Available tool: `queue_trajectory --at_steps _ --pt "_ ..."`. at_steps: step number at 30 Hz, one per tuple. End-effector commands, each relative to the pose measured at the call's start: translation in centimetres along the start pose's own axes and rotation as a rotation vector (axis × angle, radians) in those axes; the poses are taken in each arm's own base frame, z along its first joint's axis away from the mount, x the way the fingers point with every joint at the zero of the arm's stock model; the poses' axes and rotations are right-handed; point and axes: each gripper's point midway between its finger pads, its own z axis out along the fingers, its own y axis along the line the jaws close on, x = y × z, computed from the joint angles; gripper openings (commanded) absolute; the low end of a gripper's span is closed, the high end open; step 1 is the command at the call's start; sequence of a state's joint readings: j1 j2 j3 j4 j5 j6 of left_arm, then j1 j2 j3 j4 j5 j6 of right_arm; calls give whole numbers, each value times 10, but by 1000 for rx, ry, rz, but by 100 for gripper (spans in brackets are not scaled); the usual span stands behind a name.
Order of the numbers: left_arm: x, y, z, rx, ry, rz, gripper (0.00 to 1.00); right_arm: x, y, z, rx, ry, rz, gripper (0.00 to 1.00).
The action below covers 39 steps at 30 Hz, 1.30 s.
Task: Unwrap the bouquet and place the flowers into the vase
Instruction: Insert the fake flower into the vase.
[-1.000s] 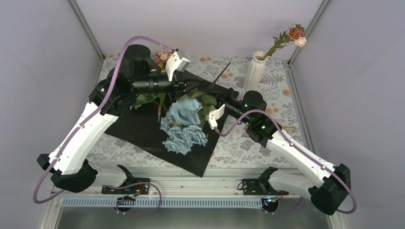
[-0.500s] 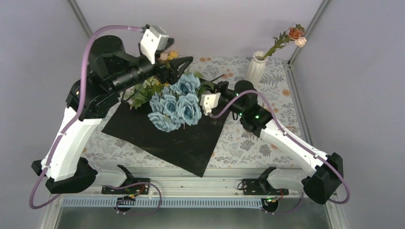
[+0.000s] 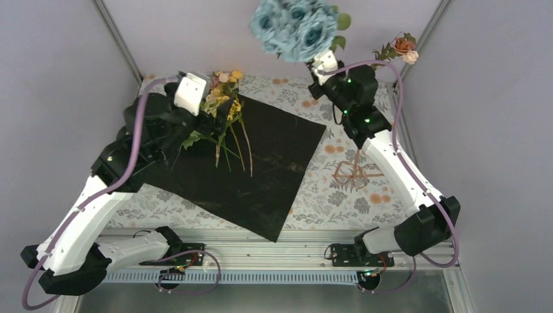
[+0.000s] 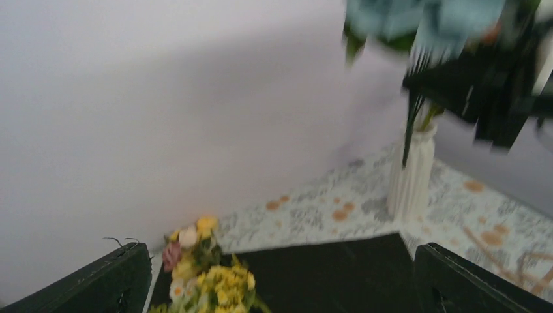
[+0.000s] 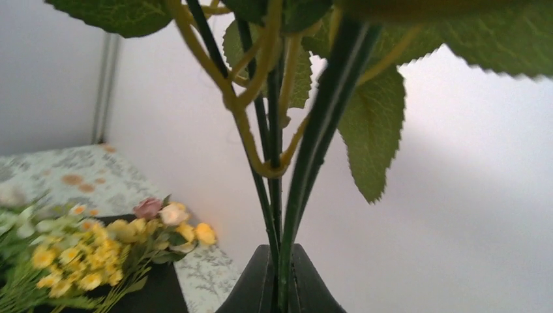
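Top external view: the right arm is reaching up and back, and its right claw (image 3: 319,58) is gripping a bunch of blue roses (image 3: 295,26) high above the far side of the table (image 3: 326,195). The arm is hiding the vase here; only an orange-brown rose and a pale pink one are showing beside it. The left claw (image 3: 219,109) is hovering over the far left part of the black sheet (image 3: 267,169), right at the mixed flowers (image 3: 224,91). These yellow, pink and white blooms are lying at the sheet's far edge, with their green stems pointing toward the arms. The sheet is lying spread flat on the floral tablecloth. A loop of brown twine (image 3: 355,173) is lying on the cloth to the right of the sheet.

Left wrist view: the left claw (image 4: 282,261) is standing wide apart and holding nothing, with the mixed flowers (image 4: 209,274) low between its fingers (image 4: 111,283). The white ribbed vase (image 4: 412,176) is standing upright on the cloth just beyond the sheet's corner. The blurred blue roses (image 4: 417,16) are hanging over it, their stems reaching down to its rim; whether they are inside I cannot tell.

Right wrist view: the right claw (image 5: 277,287) is pressing together on several green stems (image 5: 313,150) with leaves. The mixed flowers (image 5: 85,257) are lying lower left on the black sheet (image 5: 153,297).
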State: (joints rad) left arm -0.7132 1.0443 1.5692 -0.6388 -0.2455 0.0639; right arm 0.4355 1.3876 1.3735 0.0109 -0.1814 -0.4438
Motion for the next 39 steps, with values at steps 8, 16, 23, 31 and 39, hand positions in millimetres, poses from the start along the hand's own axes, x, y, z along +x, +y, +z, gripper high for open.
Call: queue_trajectory --at_steps 8,16,23,31,39 --pt "125 -13 51 -22 232 119 100 4 -135 -7 378 -12 242 4" --pt "165 -14 59 -33 292 141 100 33 -179 0 494 10 266 4" --pt "174 -17 62 -21 305 145 100 50 -195 0 524 25 289 4" --pt "179 -20 64 -11 318 148 100 36 -210 -12 546 -17 292 4" --pt "182 -20 64 -12 324 150 100 27 -216 -13 545 -42 308 4"
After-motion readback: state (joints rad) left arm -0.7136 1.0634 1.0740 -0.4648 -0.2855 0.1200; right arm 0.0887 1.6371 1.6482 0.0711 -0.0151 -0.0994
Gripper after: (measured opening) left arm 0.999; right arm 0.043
